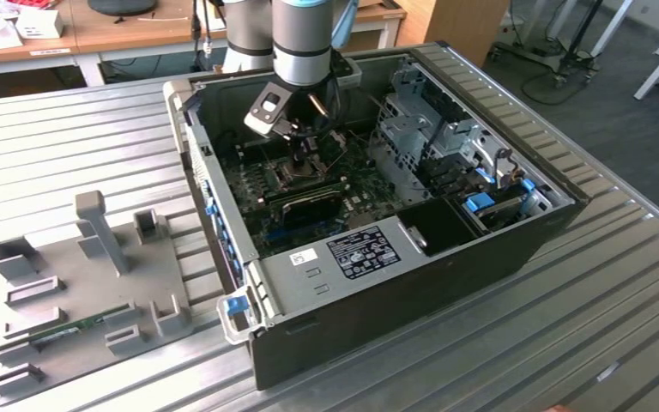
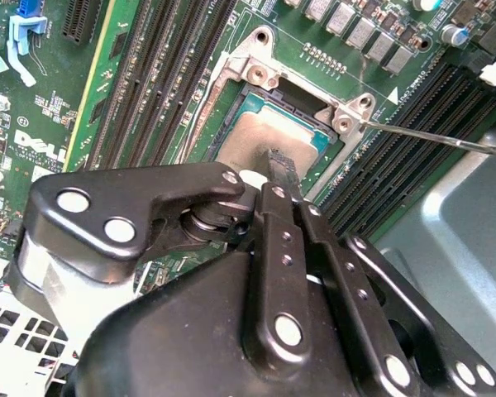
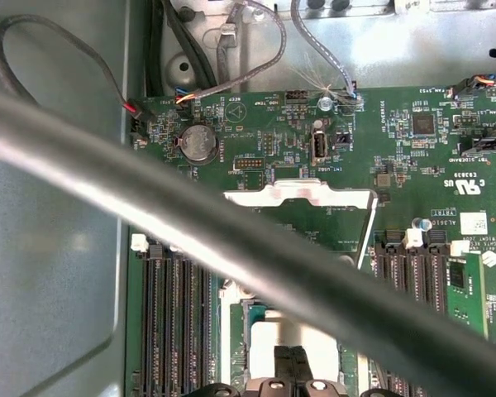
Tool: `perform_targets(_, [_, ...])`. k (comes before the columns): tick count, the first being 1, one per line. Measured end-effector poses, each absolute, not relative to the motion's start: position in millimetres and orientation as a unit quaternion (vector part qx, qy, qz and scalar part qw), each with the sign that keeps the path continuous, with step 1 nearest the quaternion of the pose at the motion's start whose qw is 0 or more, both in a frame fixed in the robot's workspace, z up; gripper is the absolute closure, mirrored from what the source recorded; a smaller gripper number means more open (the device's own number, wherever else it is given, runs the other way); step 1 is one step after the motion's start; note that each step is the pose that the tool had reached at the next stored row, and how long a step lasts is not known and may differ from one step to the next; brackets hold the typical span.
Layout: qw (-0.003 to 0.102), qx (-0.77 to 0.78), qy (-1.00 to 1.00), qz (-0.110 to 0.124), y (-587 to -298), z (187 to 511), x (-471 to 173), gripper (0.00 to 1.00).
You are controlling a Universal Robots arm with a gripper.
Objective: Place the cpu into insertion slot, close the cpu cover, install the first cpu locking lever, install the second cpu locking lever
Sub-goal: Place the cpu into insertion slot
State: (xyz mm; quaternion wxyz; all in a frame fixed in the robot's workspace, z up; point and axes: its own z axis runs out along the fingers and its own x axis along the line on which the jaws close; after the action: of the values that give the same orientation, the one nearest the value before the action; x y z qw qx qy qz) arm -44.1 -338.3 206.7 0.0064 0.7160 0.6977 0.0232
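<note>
Pincer: black jointed metal links. My pincer (image 2: 281,169) is drawn narrow, the two tips pressed together with nothing gripped between them.
Cpu: right under my tips. The cpu (image 2: 260,136) is a flat square with a dull silvery-grey top, and it is lying in the insertion slot (image 2: 302,93). My tips are at its near edge, though I cannot tell whether they touch it.
Slot: a dark square with a silvery metal rim and screwed corner brackets, showing just past the cpu from my tips.
Cpu cover: in the first wrist view, the cpu cover (image 3: 298,195) is raised off the slot beyond my tips. It is a thin shiny frame with a hollow centre, and green board shows through it.
In the way: in the first wrist view, a thick grey band (image 3: 149,198) cuts across in front of me, blurred. I cannot tell whether it is a cable or a bar.
Lever: a thin bright wire lever (image 2: 430,138) sticks out sideways from the slot's corner, off to one side of my tips.
Neighbours: long black memory slots (image 2: 165,74) flank the slot on both sides of me. They are ribbed plastic on the green motherboard (image 3: 256,124).
Further off: a round silver coin battery (image 3: 197,142) sits beyond the cover.
Outside: I am reaching down into the open computer case (image 1: 421,283), which sits on the ribbed metal desk (image 1: 78,129). A grey fixture tray (image 1: 66,292) sits well apart from me.
</note>
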Motion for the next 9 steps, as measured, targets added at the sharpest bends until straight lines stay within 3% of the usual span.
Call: perform_targets(9, [0.006,0.716,0.698,0.023,-338.4,201.8,-44.1,0.89])
